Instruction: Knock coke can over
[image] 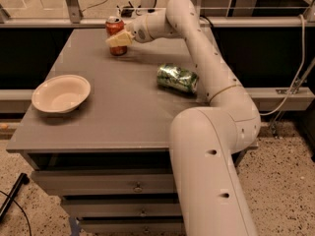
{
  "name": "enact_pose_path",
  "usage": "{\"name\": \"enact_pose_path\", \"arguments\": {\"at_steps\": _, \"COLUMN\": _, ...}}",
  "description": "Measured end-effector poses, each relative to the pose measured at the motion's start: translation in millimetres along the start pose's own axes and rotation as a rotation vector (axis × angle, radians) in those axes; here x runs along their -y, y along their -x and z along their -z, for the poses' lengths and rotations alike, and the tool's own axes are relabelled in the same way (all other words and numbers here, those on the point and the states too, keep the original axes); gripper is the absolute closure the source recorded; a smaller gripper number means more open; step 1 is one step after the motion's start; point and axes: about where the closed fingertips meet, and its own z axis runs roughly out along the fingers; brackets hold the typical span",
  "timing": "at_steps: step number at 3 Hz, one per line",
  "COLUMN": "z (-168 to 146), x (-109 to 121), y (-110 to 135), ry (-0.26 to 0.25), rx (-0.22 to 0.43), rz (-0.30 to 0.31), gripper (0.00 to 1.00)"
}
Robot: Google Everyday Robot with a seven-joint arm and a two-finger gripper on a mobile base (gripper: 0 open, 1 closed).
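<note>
While the coke can (pixel 113 26) stands upright near the far edge of the grey table (pixel 113 117), the gripper (pixel 119 38) reaches in from the right at the end of the white arm (pixel 206 68). It sits across the can's front and seemingly touches it, though I cannot tell whether the gripper is open or closed. Toward the right side of the table a crumpled green can (pixel 177 77) lies on its side, well apart from the coke can, and a pale bowl (pixel 61 93) rests upright near the left edge.
</note>
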Motion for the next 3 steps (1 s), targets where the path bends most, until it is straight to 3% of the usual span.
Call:
{"name": "enact_pose_path", "arguments": {"at_steps": 1, "z": -4, "x": -4, "y": 3, "ry": 0.011, "rx": 0.001, "rz": 0.007, "gripper": 0.71}}
{"name": "enact_pose_path", "arguments": {"at_steps": 2, "z": -2, "x": -13, "y": 18, "ry": 0.035, "rx": 0.011, "rz": 0.043, "gripper": 0.94}}
{"name": "enact_pose_path", "arguments": {"at_steps": 3, "z": 14, "x": -28, "y": 60, "ry": 0.024, "rx": -0.006, "rz": 0.147, "gripper": 1.00}}
